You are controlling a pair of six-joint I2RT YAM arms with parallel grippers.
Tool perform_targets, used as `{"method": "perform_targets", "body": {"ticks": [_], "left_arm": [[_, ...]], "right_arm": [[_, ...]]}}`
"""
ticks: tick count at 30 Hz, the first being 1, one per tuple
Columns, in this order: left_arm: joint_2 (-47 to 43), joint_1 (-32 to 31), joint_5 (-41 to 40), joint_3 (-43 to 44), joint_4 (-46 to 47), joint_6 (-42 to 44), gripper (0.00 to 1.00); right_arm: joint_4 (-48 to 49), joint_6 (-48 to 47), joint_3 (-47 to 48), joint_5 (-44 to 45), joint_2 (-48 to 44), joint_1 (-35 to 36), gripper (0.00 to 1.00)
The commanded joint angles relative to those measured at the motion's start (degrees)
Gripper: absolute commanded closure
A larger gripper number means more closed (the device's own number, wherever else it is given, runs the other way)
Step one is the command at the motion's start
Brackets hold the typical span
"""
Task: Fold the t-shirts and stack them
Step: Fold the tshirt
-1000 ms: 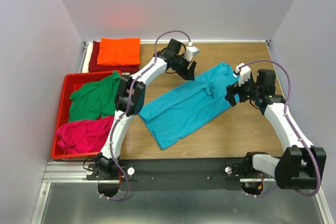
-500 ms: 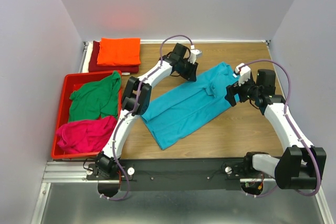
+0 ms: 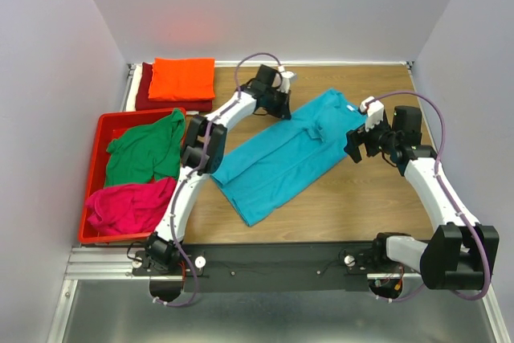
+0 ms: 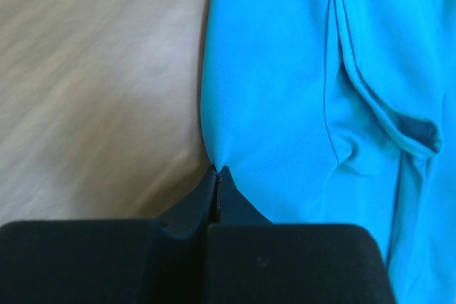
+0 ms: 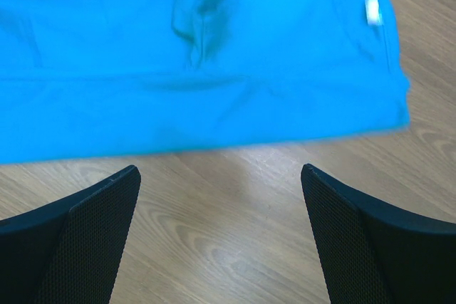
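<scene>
A turquoise t-shirt [image 3: 277, 158] lies spread diagonally across the wooden table. My left gripper [image 3: 281, 108] is at its far left edge. In the left wrist view that gripper [image 4: 217, 170] is shut, its tips pinching a puckered bit of the turquoise t-shirt [image 4: 299, 90] at the hem. My right gripper [image 3: 352, 144] hovers at the shirt's right side. In the right wrist view the right gripper [image 5: 219, 172] is open over bare wood, just short of the turquoise t-shirt [image 5: 199, 62], with nothing between its fingers.
A folded orange shirt [image 3: 183, 78] lies on a dark red one [image 3: 144, 97] at the back left. A red crate [image 3: 136, 113] at the left holds a green shirt [image 3: 144, 150] and a magenta one [image 3: 128, 206]. The table's back edge is close behind the left gripper.
The left gripper has shut on the shirt's edge and drawn back to the left. The shirt's far end has shifted slightly with it. The right arm has stayed still.
</scene>
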Motion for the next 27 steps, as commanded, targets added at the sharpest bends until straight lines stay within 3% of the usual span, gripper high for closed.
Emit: {"method": "perform_targets", "body": {"ticks": [1,5,7,8,11,15,18,19,22,25,26,27], "left_arm": [[-4.95,7.6,-5.7,-5.29,6.32,-10.72,1.0],[-9.17,10.42,-5.7,-9.61,10.55,-12.58,1.0],[-11.45,10.77,-3.86,-10.13,10.81,-11.27,0.87],[-13.29,10.69,-2.9,-10.31,10.73,-10.65,0.74],[-17.42,10.69,-1.66,-12.24,10.73,-7.76,0.57],[-31.89,10.77,-6.9,-21.01,13.79,-2.83,0.5],[-48.13,10.69,-17.26,-33.81,16.43,2.61,0.47],[-48.2,10.69,-17.3,-36.83,17.48,3.85,0.47],[-62.23,10.77,-26.15,-49.89,22.05,8.94,0.44],[-76.29,10.86,-33.1,-63.89,27.58,11.41,0.34],[-83.03,10.95,-35.99,-67.32,28.56,11.59,0.24],[-86.4,10.95,-37.24,-73.53,30.31,12.2,0.21]], "right_arm": [[0.21,-0.06,-0.73,-0.52,-0.49,-0.74,0.0],[0.3,0.37,-0.56,-0.35,0.03,-0.83,0.0],[0.3,0.99,-0.38,0.09,0.82,-0.83,0.0],[0.48,1.25,-0.21,0.27,1.17,-0.83,0.0],[0.48,3.36,0.49,-0.08,3.81,-0.83,0.0],[1.09,5.73,1.02,-3.41,6.71,-0.92,0.0],[5.3,11.25,0.76,-9.11,10.12,-0.75,0.0],[5.31,13.1,1.02,-10.18,10.14,-0.74,0.0],[9.43,19.77,3.3,-13.78,15.49,-0.66,0.0],[15.14,30.05,7.87,-10.66,22.43,0.74,0.0],[17.5,32.69,8.84,-8.37,24.1,2.66,0.0],[18.4,36.03,9.98,-7.48,26.64,3.55,0.0]]}}
